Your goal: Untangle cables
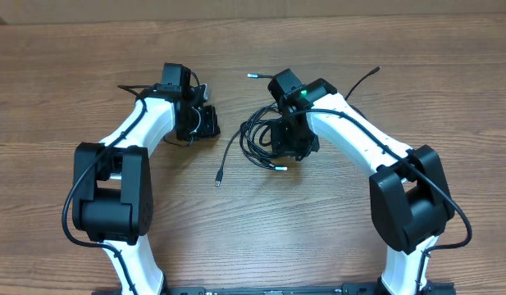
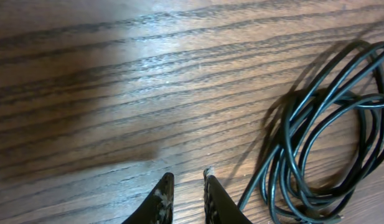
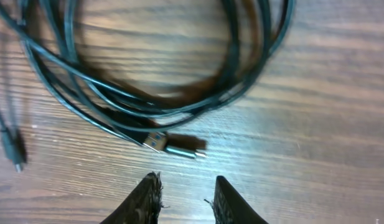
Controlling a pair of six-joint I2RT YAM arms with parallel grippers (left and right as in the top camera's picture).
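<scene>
Left gripper (image 1: 205, 123), overhead: just left of the cables (image 1: 257, 135), apart from them. Right gripper (image 1: 298, 152) sits over the coil's right edge. Open table (image 1: 72, 65) lies all round the coil.
Left wrist: left fingers (image 2: 157, 202) stand a narrow gap apart, nothing between; coil to their right, untouched.
Right wrist: right fingers (image 3: 145, 202) moderately apart, empty; plugs (image 3: 179, 148) just ahead, at the coil's near edge.
</scene>
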